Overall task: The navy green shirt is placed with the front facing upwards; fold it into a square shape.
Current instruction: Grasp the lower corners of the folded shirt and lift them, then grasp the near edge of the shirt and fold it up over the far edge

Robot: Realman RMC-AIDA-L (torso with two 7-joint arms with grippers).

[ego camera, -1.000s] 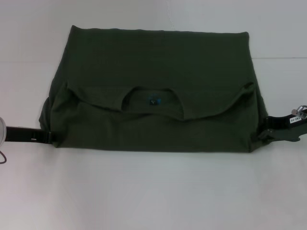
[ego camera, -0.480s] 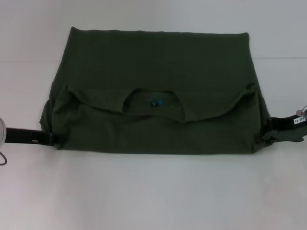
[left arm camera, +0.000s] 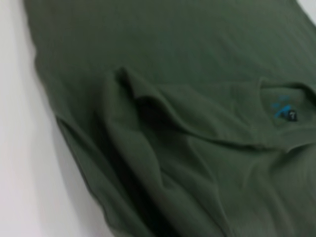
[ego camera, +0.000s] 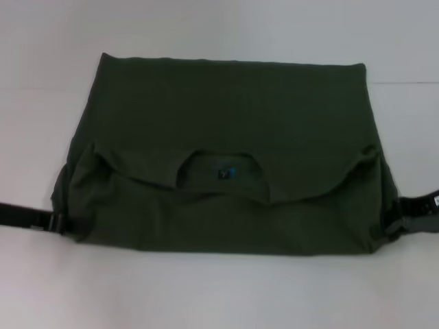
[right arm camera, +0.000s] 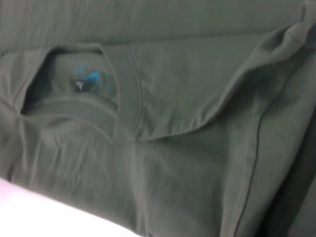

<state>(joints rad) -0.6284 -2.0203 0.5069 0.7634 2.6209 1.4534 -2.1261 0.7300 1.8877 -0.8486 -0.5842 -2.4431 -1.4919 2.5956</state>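
Shirt [ego camera: 226, 137] lies across the middle of the white desk [ego camera: 219, 288], already doubled over: the collar end is laid toward the robot, the neck opening with blue tag [ego camera: 226, 173] facing up near the centre. The near edge is a straight fold; the side edges bulge where the sleeves are tucked in.

Left claw [ego camera: 58, 223] sits low at the near-left corner, right claw [ego camera: 398, 223] at the near-right corner, each touching the cloth edge. Holding both corners at once would keep the fold line straight and the layers together. Both claws are most likely pinching the cloth.

Judgement: the shape is a wide rectangle, so a side-to-side fold is probably needed for a square.
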